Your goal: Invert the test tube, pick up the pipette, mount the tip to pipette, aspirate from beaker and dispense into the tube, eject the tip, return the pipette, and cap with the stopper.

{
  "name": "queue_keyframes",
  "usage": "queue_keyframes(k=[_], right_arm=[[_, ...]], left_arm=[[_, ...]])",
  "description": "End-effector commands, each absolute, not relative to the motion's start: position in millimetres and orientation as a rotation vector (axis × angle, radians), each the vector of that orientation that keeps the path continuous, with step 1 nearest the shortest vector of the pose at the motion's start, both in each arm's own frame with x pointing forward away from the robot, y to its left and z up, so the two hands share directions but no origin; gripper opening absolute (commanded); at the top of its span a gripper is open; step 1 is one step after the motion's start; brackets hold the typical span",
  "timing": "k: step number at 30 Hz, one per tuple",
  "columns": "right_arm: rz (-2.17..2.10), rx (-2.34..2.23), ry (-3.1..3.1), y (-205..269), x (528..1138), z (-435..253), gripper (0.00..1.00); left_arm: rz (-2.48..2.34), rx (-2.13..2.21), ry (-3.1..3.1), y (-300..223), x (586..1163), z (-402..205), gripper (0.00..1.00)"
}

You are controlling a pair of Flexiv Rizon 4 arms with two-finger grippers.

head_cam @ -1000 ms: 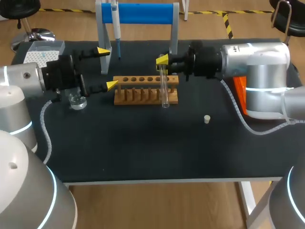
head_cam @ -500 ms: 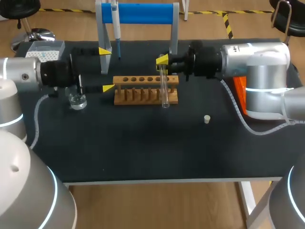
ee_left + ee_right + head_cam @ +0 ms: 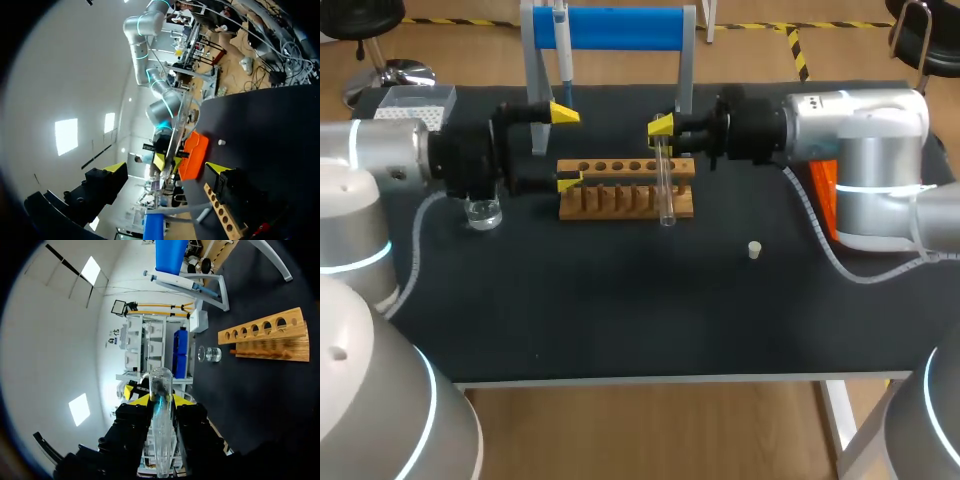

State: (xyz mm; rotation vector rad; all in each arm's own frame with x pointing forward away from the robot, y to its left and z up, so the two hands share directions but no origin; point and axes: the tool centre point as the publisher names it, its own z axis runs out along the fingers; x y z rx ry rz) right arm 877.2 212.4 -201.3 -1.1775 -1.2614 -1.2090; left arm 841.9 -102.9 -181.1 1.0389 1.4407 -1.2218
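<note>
My right gripper (image 3: 660, 128) is shut on a clear test tube (image 3: 665, 188), held upright in front of the wooden rack (image 3: 620, 200). In the right wrist view the tube (image 3: 161, 410) stands between the fingers of the right gripper (image 3: 160, 399). My left gripper (image 3: 567, 146) is open and empty at the rack's left end, below the pipette (image 3: 563, 45) hanging on the blue-barred stand (image 3: 620, 28). The glass beaker (image 3: 482, 212) sits under the left arm. A small white stopper (image 3: 754, 249) lies on the mat right of the rack. In the left wrist view the left gripper (image 3: 165, 167) faces the right arm and tube (image 3: 172, 142).
A tip box (image 3: 412, 106) stands at the far left corner. An orange tray (image 3: 823, 190) lies behind my right arm. The dark mat (image 3: 640, 310) stretches bare toward the front edge. The rack (image 3: 265, 335), beaker (image 3: 210, 354) and pipette (image 3: 175, 281) lie ahead of the right gripper.
My left arm has moved right, bringing its open gripper up to the rack's left end beneath the pipette. The right arm and the tube have stayed put.
</note>
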Motion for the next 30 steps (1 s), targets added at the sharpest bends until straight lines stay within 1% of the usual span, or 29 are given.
queue_keyframes(k=[1, 5, 13, 19, 30], right_arm=[[-1.209, -1.181, -1.263, 212.7, 876.7, -200.7, 0.0], [-1.209, -1.181, -1.263, 212.7, 876.7, -200.7, 0.0], [-1.209, -1.181, -1.263, 212.7, 876.7, -200.7, 0.0], [-1.209, -1.181, -1.263, 212.7, 876.7, -200.7, 0.0], [-1.209, -1.181, -1.263, 212.7, 876.7, -200.7, 0.0]], left_arm=[[-1.112, 1.026, 1.485, -125.8, 830.7, -179.1, 1.0], [-1.087, 1.062, 1.463, -143.8, 824.4, -178.8, 1.0], [-1.203, 1.074, 1.389, -174.4, 814.9, -184.7, 1.0], [-1.251, 1.06, 1.375, -183.8, 809.4, -199.6, 1.0], [-1.271, 1.151, 1.334, -204.5, 791.1, -199.4, 1.0]])
